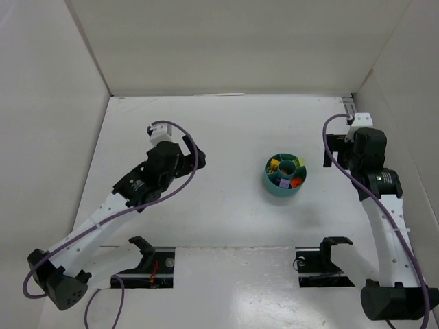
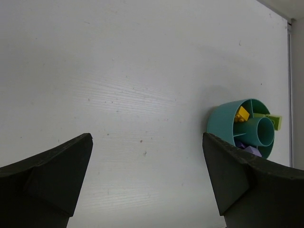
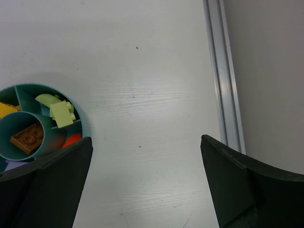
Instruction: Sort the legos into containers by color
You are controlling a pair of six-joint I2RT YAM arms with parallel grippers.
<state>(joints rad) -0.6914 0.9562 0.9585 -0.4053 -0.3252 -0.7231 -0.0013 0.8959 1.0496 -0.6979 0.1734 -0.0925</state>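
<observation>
The teal bowl (image 1: 285,175) stands right of the table's middle. Its compartments hold yellow (image 1: 274,164), lime green (image 1: 288,162), purple (image 1: 283,184) and orange (image 1: 296,182) legos. The left wrist view shows the bowl (image 2: 223,121) at the right with a yellow brick (image 2: 242,114), lime brick (image 2: 275,121) and purple bricks (image 2: 249,149). The right wrist view shows lime bricks (image 3: 61,113), an orange piece (image 3: 71,140) and a brown brick (image 3: 27,137) in the central cup. My left gripper (image 1: 186,152) (image 2: 147,137) is open and empty, left of the bowl. My right gripper (image 1: 335,149) (image 3: 146,138) is open and empty, right of it.
White walls enclose the table on three sides. An aluminium rail (image 3: 223,80) runs along the right wall (image 1: 350,106). Two black brackets (image 1: 144,247) (image 1: 329,247) sit at slots near the front edge.
</observation>
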